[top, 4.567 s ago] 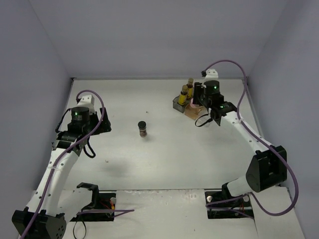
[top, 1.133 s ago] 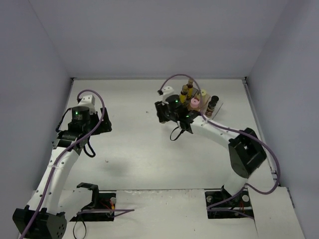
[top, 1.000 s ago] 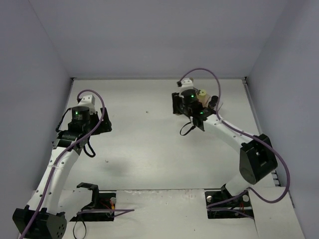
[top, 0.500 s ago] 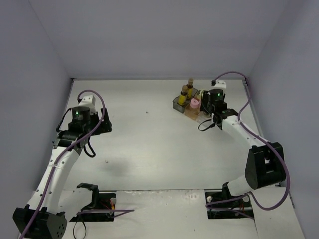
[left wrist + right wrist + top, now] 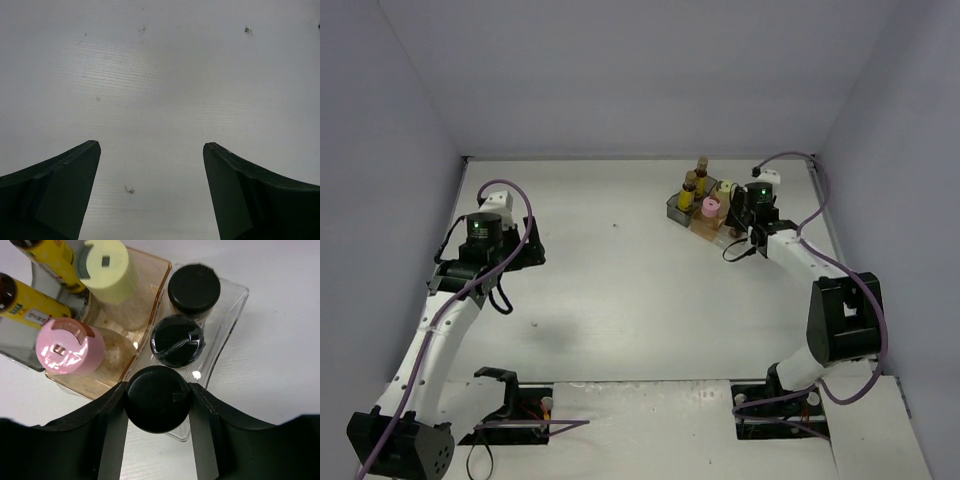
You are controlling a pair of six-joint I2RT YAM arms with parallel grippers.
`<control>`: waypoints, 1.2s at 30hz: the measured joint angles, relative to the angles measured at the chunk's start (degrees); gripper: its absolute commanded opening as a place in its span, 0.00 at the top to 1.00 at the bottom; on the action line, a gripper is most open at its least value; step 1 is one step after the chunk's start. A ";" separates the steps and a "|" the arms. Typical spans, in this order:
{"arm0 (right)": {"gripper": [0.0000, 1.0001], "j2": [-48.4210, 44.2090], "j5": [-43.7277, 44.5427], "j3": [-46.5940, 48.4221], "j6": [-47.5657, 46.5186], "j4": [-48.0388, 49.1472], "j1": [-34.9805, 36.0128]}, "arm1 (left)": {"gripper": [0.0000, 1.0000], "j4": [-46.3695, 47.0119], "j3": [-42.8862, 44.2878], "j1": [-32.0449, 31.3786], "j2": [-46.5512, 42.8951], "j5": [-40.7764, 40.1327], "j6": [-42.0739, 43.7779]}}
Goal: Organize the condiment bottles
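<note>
My right gripper (image 5: 157, 397) is shut on a black-capped spice jar (image 5: 157, 400) and holds it over the near end of a clear bin (image 5: 225, 325). Two more black-capped jars (image 5: 177, 342) (image 5: 194, 289) stand in that bin. Beside it an amber bin (image 5: 150, 270) holds a pink-lidded bottle (image 5: 67, 345) and a pale-yellow jar (image 5: 107, 262). Two yellow-labelled amber bottles (image 5: 30, 302) stand in a grey bin at the left. In the top view the right gripper (image 5: 748, 222) is at this cluster (image 5: 705, 205). My left gripper (image 5: 150, 150) is open over bare table.
The left arm (image 5: 480, 245) rests at the table's left side. White walls close in the table on three sides. Cable mounts (image 5: 510, 400) sit at the near edge.
The spice jar that stood mid-table is gone from there. My right gripper swung left to it, then back right to the bins, and now holds it over the clear bin. The left arm stayed still.
</note>
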 measured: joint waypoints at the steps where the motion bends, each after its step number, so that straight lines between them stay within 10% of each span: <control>1: 1.00 0.55 -0.20 -0.52 0.28 0.37 0.00 | 0.14 0.00 0.00 0.00 0.13 0.00 0.00; 5: 0.94 2.64 -0.90 -1.92 1.53 1.05 0.00 | 0.14 0.00 0.00 0.00 0.33 0.02 0.00; 9: 0.45 3.50 -1.44 -2.45 2.36 2.36 0.00 | 0.14 0.00 0.00 0.00 0.33 0.02 -0.02; 14: 0.14 2.62 -2.38 -2.45 3.02 2.34 0.04 | 0.14 0.00 0.00 0.00 0.33 0.02 -0.11; 36: 0.00 -41.68 -0.07 2.40 0.02 -21.00 2.99 | 0.15 -0.90 0.04 0.00 -2.99 0.42 -0.15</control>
